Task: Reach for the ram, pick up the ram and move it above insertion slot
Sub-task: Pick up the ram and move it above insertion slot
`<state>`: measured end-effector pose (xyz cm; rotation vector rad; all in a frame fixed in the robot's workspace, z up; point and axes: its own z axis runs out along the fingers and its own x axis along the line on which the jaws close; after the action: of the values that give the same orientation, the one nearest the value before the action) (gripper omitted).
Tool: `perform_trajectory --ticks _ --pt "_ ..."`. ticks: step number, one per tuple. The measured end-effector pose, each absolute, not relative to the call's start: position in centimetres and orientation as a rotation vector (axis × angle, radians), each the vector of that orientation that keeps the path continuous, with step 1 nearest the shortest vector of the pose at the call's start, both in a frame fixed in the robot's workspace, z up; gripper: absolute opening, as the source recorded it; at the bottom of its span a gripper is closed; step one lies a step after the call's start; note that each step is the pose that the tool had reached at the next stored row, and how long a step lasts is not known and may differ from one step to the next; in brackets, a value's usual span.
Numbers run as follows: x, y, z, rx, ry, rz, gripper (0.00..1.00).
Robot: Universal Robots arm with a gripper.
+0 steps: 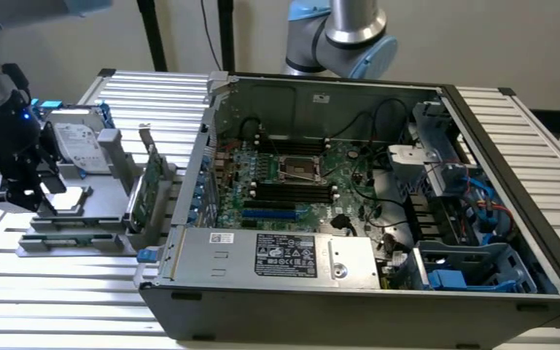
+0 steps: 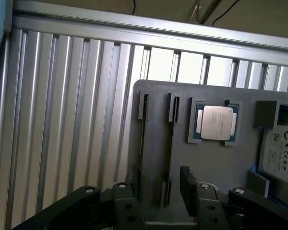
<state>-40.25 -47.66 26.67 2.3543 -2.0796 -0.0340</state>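
Tool (image 2: 156,194) – jaws wide apart, empty – above the grey holder tray (image 2: 216,163)

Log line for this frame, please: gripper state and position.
gripper: open, empty | position: over gray fixture tray, jaws either side of narrow slot | nearby: processor chip, hard drive | computer case: open

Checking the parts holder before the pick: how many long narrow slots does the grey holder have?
2. They run side by side on the grey holder: the outer slot by its edge, the inner slot beside the processor. More may lie out of frame.
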Motion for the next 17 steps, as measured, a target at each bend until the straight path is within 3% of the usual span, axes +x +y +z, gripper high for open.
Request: perform_trajectory --ticks 17 --pt "-40.2 -47.9 23.6 2.356 -2.078 -0.034 0.48"
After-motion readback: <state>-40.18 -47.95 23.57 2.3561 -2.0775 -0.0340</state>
